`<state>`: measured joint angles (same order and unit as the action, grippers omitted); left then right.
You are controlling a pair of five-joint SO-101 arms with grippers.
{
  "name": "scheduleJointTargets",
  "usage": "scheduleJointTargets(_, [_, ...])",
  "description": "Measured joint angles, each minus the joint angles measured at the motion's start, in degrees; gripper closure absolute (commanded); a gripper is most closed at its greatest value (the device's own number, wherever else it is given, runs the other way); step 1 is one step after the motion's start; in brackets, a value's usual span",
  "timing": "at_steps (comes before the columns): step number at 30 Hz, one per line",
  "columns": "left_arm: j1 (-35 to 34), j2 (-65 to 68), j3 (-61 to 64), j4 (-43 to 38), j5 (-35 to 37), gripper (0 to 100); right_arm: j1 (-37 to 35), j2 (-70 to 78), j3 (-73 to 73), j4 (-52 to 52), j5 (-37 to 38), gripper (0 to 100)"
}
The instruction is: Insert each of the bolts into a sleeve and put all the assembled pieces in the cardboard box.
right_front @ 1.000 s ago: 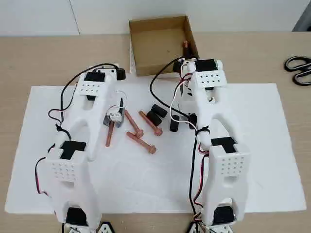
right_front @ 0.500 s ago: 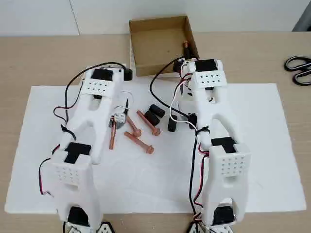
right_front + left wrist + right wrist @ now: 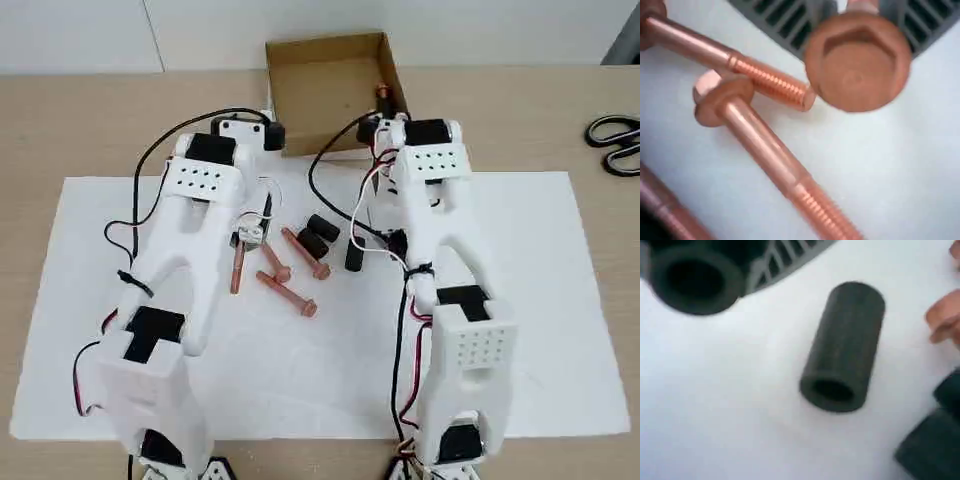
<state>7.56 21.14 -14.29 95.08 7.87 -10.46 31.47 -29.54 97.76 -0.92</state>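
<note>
Two pieces are held now: a copper bolt [image 3: 857, 62] is clamped in the left gripper [image 3: 248, 234], a black sleeve [image 3: 691, 279] is grasped by the right gripper [image 3: 700, 270], over the white sheet [image 3: 300, 380]

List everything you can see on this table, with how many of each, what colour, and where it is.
Bolts: four, copper, on the sheet between the arms; three loose, one held.
Sleeves: four, black, beside the bolts; three loose, one held.
Assembled piece: apparently one, copper and black, inside the box by the wall nearest the right arm.
Cardboard box: one, brown, at the table's far side.
White sheet: one, under both arms.
Scissors: one pair, black handles, off the sheet beyond the right arm.
Table: one, light wood.
Arms: two, white, side by side.
Left gripper: shut on a bolt.
Right gripper: shut on a sleeve.
</note>
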Motion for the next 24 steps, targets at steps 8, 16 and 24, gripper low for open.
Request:
scheduleJointTargets(8, [0.0, 0.0, -6.2, 1.0, -0.3, 99, 0.0, -6.3, 0.0, 0.0, 0.2, 99.1])
scheduleJointTargets(16, [0.0, 0.0, -18.6, 4.2, -0.3, 99, 0.0, -14.5, 0.0, -0.5, 1.4, 99.1])
scheduleJointTargets(24, [-3.7, 0.0, -20.1, 4.3, -0.3, 99, -2.2, -26.9, 8.6, -7.7, 1.4, 99.0])
